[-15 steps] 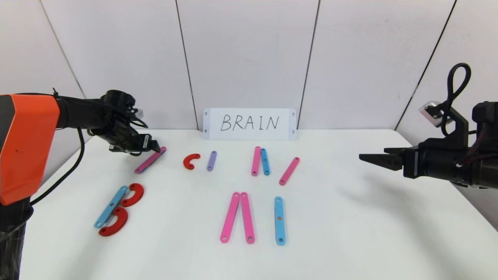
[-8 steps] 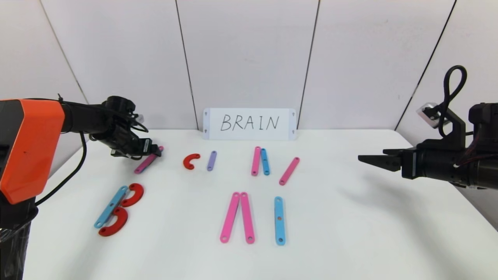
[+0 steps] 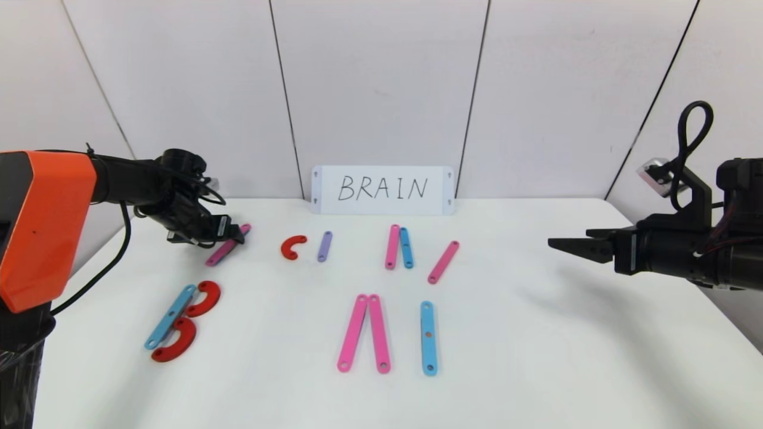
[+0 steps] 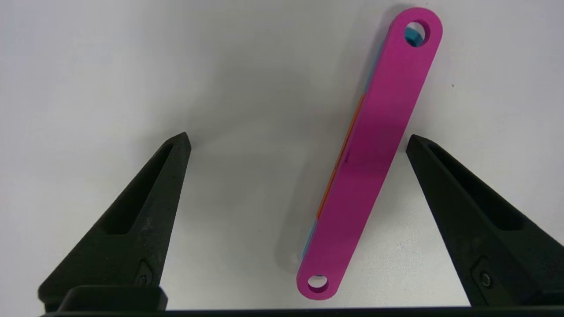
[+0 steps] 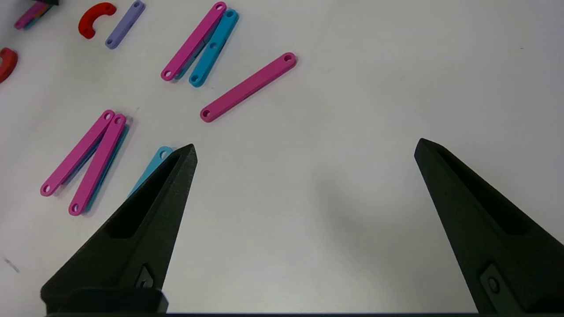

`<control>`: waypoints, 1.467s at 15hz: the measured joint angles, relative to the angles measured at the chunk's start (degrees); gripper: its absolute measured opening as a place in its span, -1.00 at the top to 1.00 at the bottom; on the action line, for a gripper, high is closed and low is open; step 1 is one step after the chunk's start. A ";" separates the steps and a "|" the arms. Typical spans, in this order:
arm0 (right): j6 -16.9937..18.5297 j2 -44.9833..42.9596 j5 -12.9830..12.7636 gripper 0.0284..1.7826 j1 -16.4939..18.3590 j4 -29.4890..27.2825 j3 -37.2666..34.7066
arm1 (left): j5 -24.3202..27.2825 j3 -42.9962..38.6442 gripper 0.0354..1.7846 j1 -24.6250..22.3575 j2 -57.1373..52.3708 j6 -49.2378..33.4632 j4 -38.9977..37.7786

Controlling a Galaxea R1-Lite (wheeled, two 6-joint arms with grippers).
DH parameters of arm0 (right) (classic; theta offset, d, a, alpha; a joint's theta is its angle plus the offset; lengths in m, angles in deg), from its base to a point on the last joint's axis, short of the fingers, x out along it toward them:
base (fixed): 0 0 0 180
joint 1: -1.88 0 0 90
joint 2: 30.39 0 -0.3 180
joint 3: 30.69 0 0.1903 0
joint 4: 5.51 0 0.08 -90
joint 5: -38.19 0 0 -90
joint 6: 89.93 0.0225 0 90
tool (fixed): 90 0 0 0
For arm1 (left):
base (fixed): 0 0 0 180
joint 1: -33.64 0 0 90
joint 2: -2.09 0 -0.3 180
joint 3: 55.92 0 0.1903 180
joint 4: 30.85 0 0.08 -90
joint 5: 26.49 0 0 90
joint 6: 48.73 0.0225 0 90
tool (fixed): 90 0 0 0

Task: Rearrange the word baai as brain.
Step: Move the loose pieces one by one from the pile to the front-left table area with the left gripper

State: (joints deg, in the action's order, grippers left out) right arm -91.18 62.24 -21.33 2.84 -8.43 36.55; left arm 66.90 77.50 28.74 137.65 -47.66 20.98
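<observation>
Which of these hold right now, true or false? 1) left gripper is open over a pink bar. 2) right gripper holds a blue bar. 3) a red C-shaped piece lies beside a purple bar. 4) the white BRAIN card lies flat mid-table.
1) The left gripper is open over the flat pink plastic bar. True: its fingers straddle the bar without touching it.
2) The right gripper holds a blue bar. False: it is open and empty, above the white table.
3) The small red C-shaped piece lies beside the short purple bar. True.
4) The white handwritten BRAIN card lies flat mid-table. False: it stands against the back wall.
</observation>
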 joint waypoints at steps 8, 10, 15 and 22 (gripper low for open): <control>0.00 0.00 0.00 -0.94 0.00 0.00 0.00 | 0.16 -0.09 0.47 0.30 -0.48 -0.22 2.43; 0.02 0.00 0.02 -0.94 0.00 0.00 -0.02 | 0.20 -0.20 0.68 0.66 -0.72 -0.45 3.25; 0.00 0.00 0.00 -0.94 0.00 0.00 -0.02 | 0.41 -1.01 0.69 2.04 -4.50 -1.73 9.09; -0.06 -0.02 0.00 -0.94 0.00 0.00 -0.09 | -0.12 -12.02 0.69 9.58 -16.76 -11.68 12.50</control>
State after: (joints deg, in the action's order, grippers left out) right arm -91.24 62.22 -21.33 2.84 -8.43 36.46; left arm 66.78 65.48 38.32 120.89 -59.34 33.47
